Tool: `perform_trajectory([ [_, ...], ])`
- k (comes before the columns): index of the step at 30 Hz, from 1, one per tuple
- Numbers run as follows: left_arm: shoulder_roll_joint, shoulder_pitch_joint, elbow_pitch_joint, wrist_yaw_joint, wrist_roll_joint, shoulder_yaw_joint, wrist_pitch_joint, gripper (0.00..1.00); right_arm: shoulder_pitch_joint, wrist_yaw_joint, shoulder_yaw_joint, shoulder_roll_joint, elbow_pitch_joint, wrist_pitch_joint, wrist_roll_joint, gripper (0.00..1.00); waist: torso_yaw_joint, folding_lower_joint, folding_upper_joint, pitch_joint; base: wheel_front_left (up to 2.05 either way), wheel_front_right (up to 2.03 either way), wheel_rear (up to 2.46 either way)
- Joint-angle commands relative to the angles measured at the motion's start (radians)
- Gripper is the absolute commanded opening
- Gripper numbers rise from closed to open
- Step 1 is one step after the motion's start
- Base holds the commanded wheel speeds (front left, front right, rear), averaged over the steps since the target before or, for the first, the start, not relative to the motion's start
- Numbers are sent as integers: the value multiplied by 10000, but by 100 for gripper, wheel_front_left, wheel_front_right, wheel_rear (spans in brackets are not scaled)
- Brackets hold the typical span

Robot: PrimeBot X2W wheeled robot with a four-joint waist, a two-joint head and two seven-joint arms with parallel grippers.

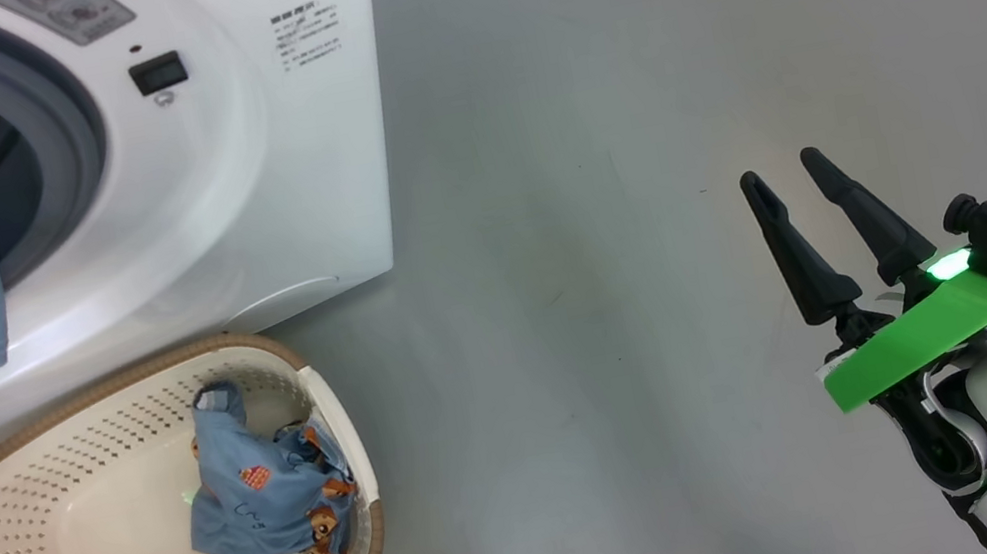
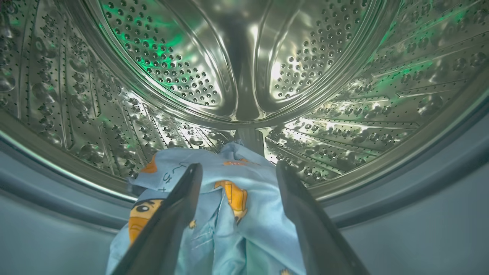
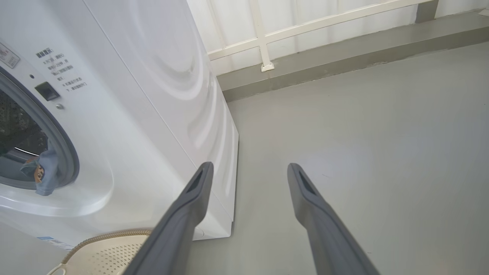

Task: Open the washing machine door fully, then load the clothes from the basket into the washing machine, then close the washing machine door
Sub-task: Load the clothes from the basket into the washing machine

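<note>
The loading step is in hand: the washing machine (image 1: 249, 158) stands with its mouth open, and one bear-print garment (image 2: 233, 229) lies across the lower lip of the grey-blue gasket (image 2: 420, 214), part of it on the steel drum (image 2: 172, 57) and part hanging down the white front. The left pincer (image 2: 237, 166) sits at that lip with its fingers spread wide. The cloth lies between and under them, but they are not clamped on it; whether it brushes an inner face I cannot tell. The right pincer (image 1: 782, 170) hangs over bare floor, well apart from the machine, its fingers apart and holding nothing. The basket (image 1: 35, 500) stands on the floor against the machine's front edge, with a second garment (image 1: 269, 499) bunched at its right side. The next move likely calls for nudging the draped garment fully past the gasket so it cannot slide out. Then comes a descent to the basket for the second piece, before the door can be shut.
</note>
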Motion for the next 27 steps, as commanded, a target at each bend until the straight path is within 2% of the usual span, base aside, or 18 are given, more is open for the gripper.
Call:
perform_trajectory([
  [1,365,325,-461,-22,-125,258,-53,100,161,100,108,-133,-218,-118,-60,100,34,0,0,-2,0,0,0],
  [17,-464,3127,-3671,-24,-303,873,-53,100,207,100,-306,-326,-325,-118,-127,100,478,0,0,25,0,0,0],
  [27,-1305,5242,-5657,-24,-231,1309,-53,100,274,100,-493,-435,-388,-118,-178,100,805,0,0,-2,0,0,0],
])
